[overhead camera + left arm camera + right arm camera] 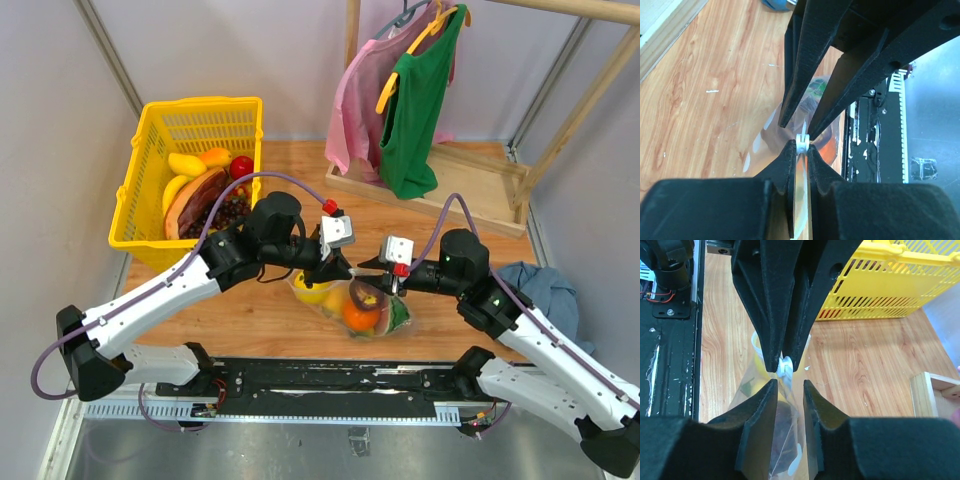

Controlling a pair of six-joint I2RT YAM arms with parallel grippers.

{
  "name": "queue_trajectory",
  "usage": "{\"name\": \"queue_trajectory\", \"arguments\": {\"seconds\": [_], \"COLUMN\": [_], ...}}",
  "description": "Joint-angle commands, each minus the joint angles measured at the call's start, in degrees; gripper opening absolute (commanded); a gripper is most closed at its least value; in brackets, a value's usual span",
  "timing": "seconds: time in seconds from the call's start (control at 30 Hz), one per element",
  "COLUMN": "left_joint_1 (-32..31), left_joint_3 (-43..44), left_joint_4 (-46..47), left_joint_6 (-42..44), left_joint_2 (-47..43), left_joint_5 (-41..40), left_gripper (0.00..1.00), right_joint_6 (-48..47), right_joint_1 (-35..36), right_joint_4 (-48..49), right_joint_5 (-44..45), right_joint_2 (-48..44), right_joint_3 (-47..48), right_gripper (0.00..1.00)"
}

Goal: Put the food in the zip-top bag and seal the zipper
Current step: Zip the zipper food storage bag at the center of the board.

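Now left hand (801, 149) pinches zipper (785, 367); right hand (790, 385) parted, fingers straddling zip-top bag (789, 432), not gripping.

Wood-topped table in a pale-walled cell.
Light walls (50, 100) enclose the wood-grain tabletop (300, 165); at the back a wooden clothes rack (470, 190) carries a pink garment (355, 110) and a green garment (420, 110).

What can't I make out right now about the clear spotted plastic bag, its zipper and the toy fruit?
Top view: left gripper and right gripper cover the whitish zipper strip; sealed length unclear.
Left wrist view: black fingers hide most of the clear spotted bag; only orange and green glimpses.
Right wrist view: bottom edge cuts off the bag; contents a dark blur.
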Motion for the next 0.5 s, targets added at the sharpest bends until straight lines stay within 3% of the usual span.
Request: {"name": "queue_trajectory", "arguments": {"seconds": [0.0,0.17,0.27,0.37,0.47], "left_joint_1": [-0.3,-0.3,-0.5,-0.6,-0.6], "left_joint_3": [2.5,3.1,3.5,3.4,2.5], "left_joint_4": [-0.4,-0.8,-1.4,-1.9,-2.0], "left_joint_6": [1.5,1.9,2.1,1.9,0.8], "left_joint_2": [0.1,1.1,1.7,1.9,1.2], "left_joint_5": [2.6,3.5,3.4,2.8,1.0], "left_gripper": [0.00,0.00,0.00,0.00,0.02], "right_joint_6": [-2.7,-2.0,-0.9,-0.5,0.6], "right_joint_1": [-0.9,-0.9,-0.9,-0.9,-0.9], "right_joint_4": [-1.1,0.8,1.9,2.6,3.1], "right_joint_5": [-0.5,-1.6,-2.2,-2.4,-0.5], "right_joint_2": [1.0,2.9,3.4,3.3,1.8], "right_joint_3": [2.2,2.5,2.5,2.6,1.9], "right_gripper": [0.29,0.29,0.25,0.02,0.01]}}
